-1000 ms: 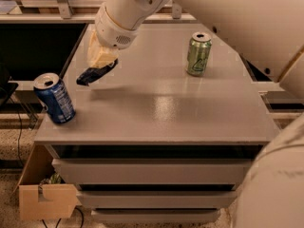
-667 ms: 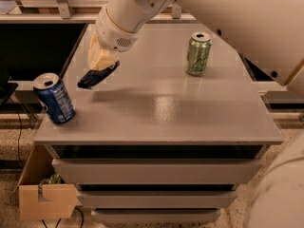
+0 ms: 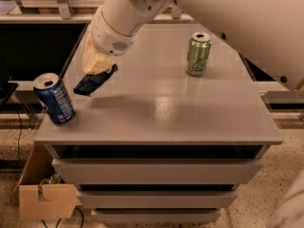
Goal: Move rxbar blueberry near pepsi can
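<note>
The rxbar blueberry [image 3: 94,81], a flat dark navy wrapper, is tilted at my gripper [image 3: 99,69] a little above the grey table top [image 3: 161,108], at its left side. The gripper's pale fingers are opening at the bar's upper end. The pepsi can [image 3: 54,99], blue with a silver top, stands upright at the table's front left corner, just left of and below the bar, a short gap away. My white arm comes in from the upper right.
A green can [image 3: 198,54] stands upright at the back right of the table. Drawers lie under the table top. A cardboard box [image 3: 45,201] sits on the floor at the lower left. Dark shelving runs behind the table.
My gripper with the bar has shifted slightly left and down, toward the pepsi can. The cans have not moved.
</note>
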Robot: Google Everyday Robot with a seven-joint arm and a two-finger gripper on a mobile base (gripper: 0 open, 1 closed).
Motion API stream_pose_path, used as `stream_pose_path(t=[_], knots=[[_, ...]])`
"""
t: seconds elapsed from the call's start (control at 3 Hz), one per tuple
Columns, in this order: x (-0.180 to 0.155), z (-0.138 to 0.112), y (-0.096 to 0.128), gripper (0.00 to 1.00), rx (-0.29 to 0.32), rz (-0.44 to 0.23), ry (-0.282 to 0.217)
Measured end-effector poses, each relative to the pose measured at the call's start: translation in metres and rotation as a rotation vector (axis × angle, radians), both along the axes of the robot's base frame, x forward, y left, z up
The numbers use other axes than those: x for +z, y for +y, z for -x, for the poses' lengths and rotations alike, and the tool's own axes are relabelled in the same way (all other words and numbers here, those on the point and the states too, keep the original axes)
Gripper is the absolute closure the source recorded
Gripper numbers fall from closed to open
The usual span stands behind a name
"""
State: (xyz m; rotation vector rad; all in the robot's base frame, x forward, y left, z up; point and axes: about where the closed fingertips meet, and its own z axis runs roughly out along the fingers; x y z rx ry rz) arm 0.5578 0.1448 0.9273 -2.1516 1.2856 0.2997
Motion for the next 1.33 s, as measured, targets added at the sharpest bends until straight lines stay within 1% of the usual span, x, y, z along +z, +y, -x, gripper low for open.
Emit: stream_pose_path(t=[0.33,0.67,1.0,1.33], knots=[[0.001,0.007,0.006,0.13,0.017,-0.006,-0.001],[0.001,0.012,0.011,0.00,0.031,-0.010,-0.001],[0.002,0.017,0.010,0.00,0.049,-0.005,0.009],[0.001,0.022,0.001,0.00,0.079,0.001,0.022]])
